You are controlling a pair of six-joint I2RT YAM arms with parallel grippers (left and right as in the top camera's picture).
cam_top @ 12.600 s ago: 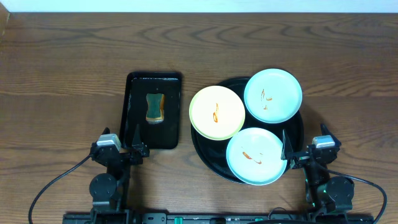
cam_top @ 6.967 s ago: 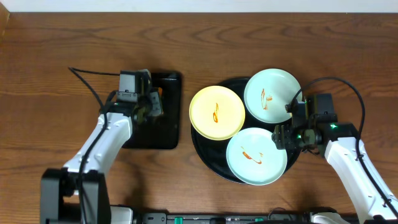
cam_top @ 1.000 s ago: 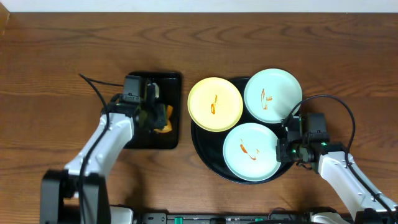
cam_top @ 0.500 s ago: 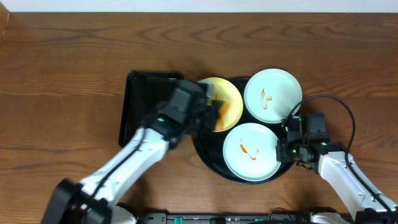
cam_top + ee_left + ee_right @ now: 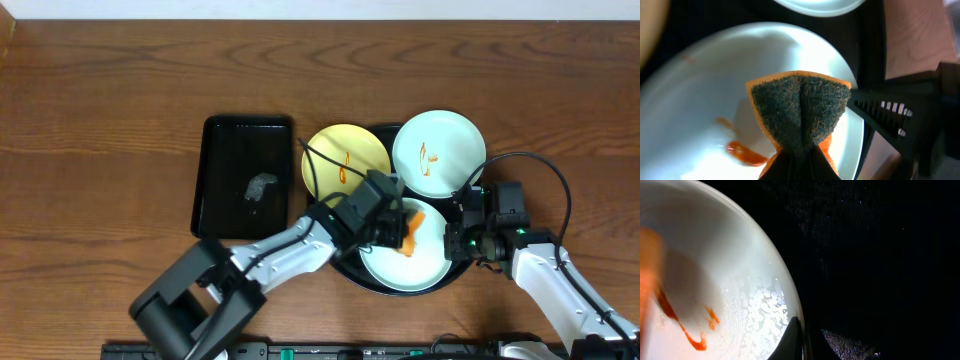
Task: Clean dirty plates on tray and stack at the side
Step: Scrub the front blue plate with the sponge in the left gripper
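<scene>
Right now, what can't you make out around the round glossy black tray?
Near pale mint-blue plate: overhead, the left gripper and folded orange sponge hide its sauce marks.
Right gripper: right wrist shows one fingertip at that plate's rim; grip unclear against black tray.
Pale yellow plate: near edge under the left arm, overhead.

A brown wooden counter (image 5: 120, 100) with long, wavy grain running side to side fills almost the whole overhead view. Along its far edge runs a narrow pale strip (image 5: 320, 8); whether that is wall or floor cannot be told. The light is soft and even, with only faint shadows. The left wrist view catches a blurred patch of the same wood.
</scene>
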